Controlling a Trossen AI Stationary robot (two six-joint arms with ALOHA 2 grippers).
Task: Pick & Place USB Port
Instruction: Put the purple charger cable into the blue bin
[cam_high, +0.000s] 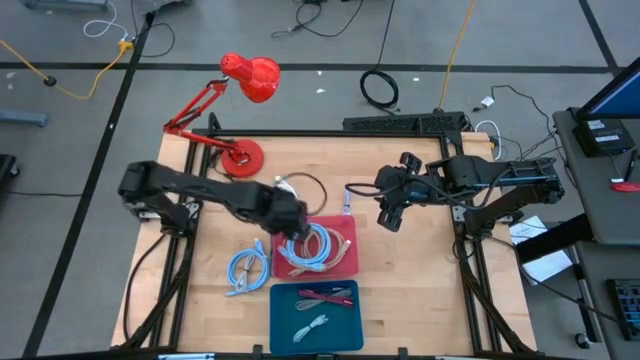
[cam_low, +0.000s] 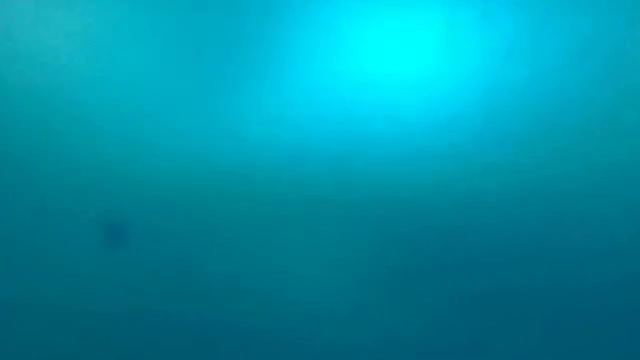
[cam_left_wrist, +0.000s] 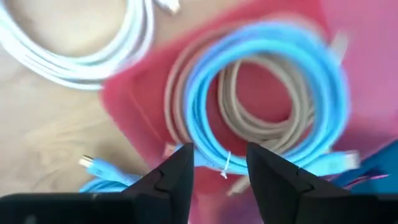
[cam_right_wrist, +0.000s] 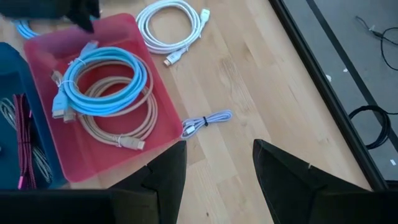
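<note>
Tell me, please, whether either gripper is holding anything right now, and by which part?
Nothing is held. The left gripper stands open above the blue coiled cable in the red tray; the right gripper is open over bare table.

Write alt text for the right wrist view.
A red tray on a wooden table holds a coiled blue cable lying on a coiled beige cable. A white cable and a small bundled cable lie beside the tray, beyond the open right gripper.
</note>
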